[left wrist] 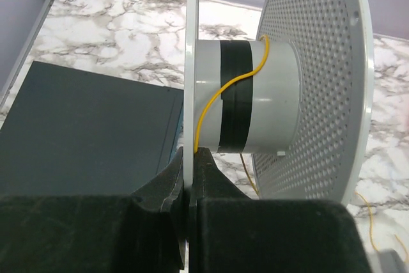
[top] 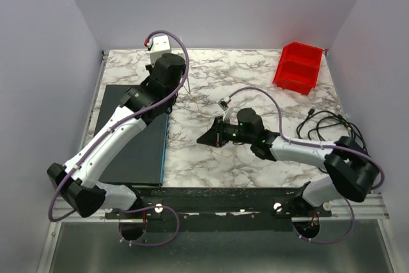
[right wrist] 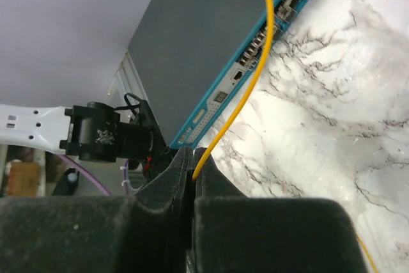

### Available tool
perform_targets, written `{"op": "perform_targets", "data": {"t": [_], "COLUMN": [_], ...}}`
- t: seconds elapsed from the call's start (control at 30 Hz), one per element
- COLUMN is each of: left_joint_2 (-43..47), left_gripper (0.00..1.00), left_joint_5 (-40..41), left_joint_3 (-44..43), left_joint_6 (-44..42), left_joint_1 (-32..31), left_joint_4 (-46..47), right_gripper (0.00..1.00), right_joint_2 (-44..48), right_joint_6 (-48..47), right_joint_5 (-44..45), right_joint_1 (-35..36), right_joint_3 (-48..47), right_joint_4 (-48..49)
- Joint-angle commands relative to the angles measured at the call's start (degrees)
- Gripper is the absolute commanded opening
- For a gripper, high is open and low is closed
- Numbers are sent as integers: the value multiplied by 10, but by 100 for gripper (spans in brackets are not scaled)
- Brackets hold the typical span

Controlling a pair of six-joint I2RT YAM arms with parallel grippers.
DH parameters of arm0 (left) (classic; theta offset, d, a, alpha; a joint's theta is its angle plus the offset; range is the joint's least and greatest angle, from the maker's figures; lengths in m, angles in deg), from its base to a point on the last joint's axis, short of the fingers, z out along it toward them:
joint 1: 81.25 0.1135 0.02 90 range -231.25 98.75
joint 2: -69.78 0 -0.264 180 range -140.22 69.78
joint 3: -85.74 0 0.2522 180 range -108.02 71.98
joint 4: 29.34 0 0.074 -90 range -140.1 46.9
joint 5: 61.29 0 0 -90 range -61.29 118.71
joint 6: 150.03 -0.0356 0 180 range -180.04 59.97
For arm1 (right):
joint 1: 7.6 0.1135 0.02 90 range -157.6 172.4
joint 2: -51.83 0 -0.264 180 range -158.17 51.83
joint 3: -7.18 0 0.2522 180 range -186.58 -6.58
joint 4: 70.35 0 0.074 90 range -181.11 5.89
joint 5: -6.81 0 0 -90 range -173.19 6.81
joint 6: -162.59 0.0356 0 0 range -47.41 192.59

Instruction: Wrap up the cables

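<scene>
My left gripper (left wrist: 190, 161) is closed on the thin near flange of the spool (left wrist: 255, 97) and holds it with the flanges standing vertical. The cable (left wrist: 214, 100), a fine yellow strand, crosses the hub of the spool about once, over the black band. Below the hub it hangs down toward the marble table (left wrist: 115, 36). My right gripper (right wrist: 193, 158) is to the right of the spool, low over the table. Its jaws are pinched shut on the same cable, which runs up from them. I judge the wrapping to be only at its beginning. One loose turn is on the hub, and more strand lies on the table beside the spool, not yet wound.
</scene>
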Motion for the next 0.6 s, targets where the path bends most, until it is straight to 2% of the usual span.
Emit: {"op": "perform_targets", "data": {"t": [0.0, 0.13, 0.3, 0.57], "left_joint_2": [-48, -77, -84, -46], "left_gripper": [0, 0, 0, 0], "left_joint_5": [9, -9, -52, -167], "left_joint_3": [-28, -15, 12, 82], "left_joint_6": [-5, -43, -81, -145], "left_joint_1": [21, 28, 28, 26], "left_joint_4": [16, 64, 110, 165], "right_gripper": [1, 1, 1, 1], "right_joint_2": [89, 161, 195, 151], "right_joint_6": [-121, -173, -231, -325], "right_joint_5": [148, 226, 332, 455], "right_joint_1": [23, 26, 26, 26], "right_joint_3": [-63, -132, -229, -353], "right_joint_4": [-248, -377, -479, -512]}}
